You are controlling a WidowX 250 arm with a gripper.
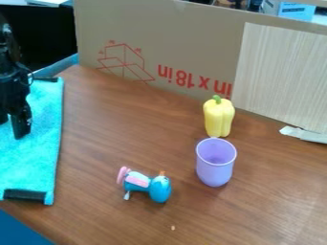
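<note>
left edge of frame: black gripper [12, 125], pincer apart, over turquoise cloth [37, 160]; judged pre-grasp. any grasp calls for careful alignment. lower centre: blue-and-pink toy figure [160, 190]. right of centre: upright lilac cup [215, 171], yellow bell pepper [218, 117] behind.

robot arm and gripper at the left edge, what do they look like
The gripper is black, with a bulky, angular body that narrows downward. The arm above it is black too, with an uneven, knobbly outline. A thin dark cable curves out at its side. I can't make out any markings.
</note>
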